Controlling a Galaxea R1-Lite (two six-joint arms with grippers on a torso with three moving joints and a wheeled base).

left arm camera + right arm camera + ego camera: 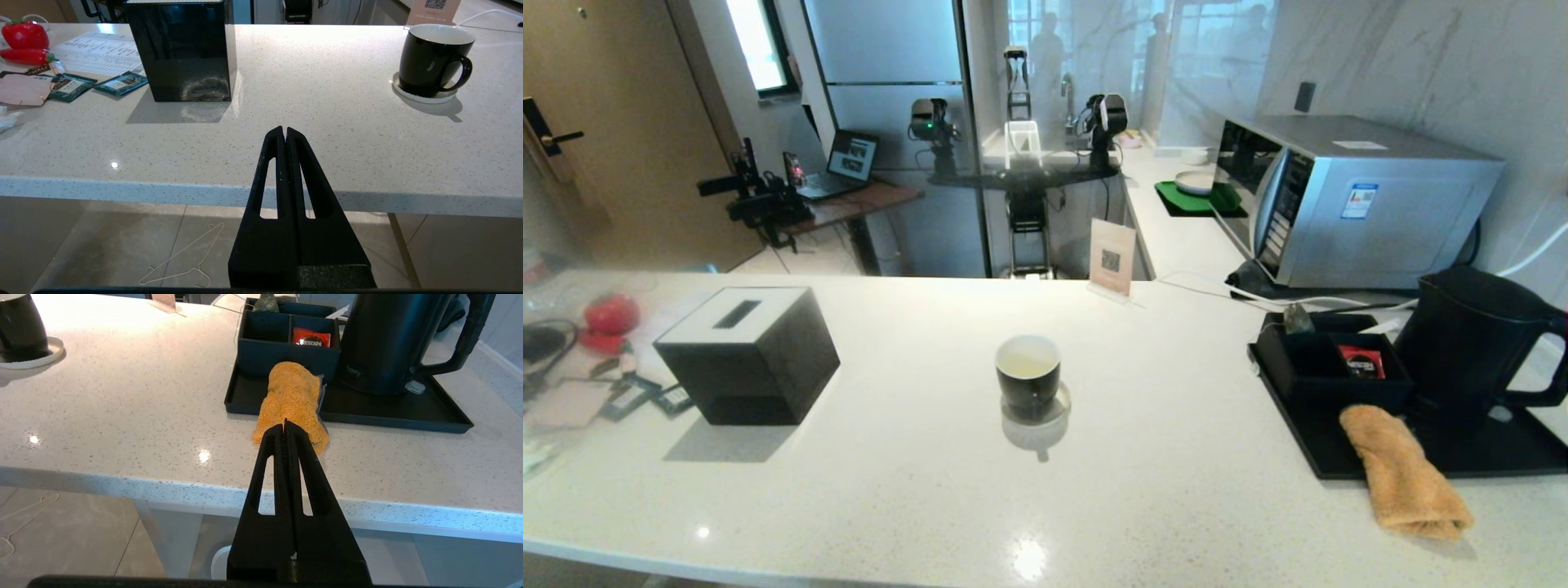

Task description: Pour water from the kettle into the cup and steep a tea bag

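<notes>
The cup (pixel 1028 384), glossy black with a white inside, stands on a round white coaster mid-counter; the left wrist view shows the cup (pixel 429 61) has a handle. Its inside looks faintly yellowish; I cannot tell whether water is in it. The black kettle (pixel 1470 351) stands upright on a black tray (pixel 1503 453) at the right. A grey-green tea bag (pixel 1297 318) rests on the far corner of a black organizer. My left gripper (pixel 284 130) and right gripper (pixel 284 424) are both shut and empty, hanging before the counter's front edge, outside the head view.
A black square-topped box (pixel 747 355) stands at the left, with red toy peppers (pixel 24 34) and flat packets (pixel 118 83) to its left. An orange cloth (pixel 1405 469) lies over the tray's front edge. A red packet (pixel 1362 361) sits in the organizer. A microwave (pixel 1347 200) is behind.
</notes>
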